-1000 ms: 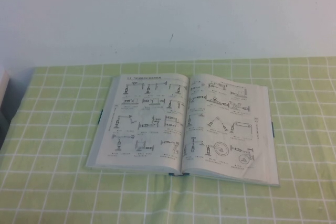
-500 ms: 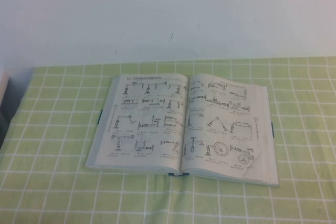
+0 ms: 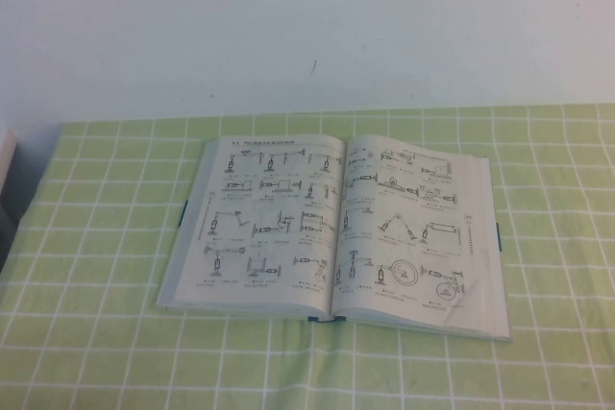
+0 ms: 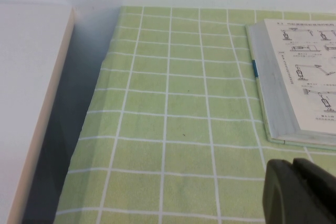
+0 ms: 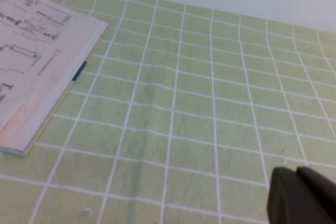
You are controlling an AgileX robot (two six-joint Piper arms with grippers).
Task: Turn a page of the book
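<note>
Looks like a lab or test bench setup, not a home: bare white wall (image 3: 288,26) with a few scuff marks, tabletop (image 3: 96,352) covered in a green checked cloth, a plain white board (image 4: 31,103) along its left edge, one technical book (image 3: 336,232) open.

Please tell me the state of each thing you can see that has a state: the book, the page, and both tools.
the book: open, lying flat on the checked cloth.
the page: flat on the book's right side, not lifted, drawings facing up.
left tool: above the cloth beside the book, touching nothing.
right tool: above the cloth, away from the book, holding nothing.
</note>
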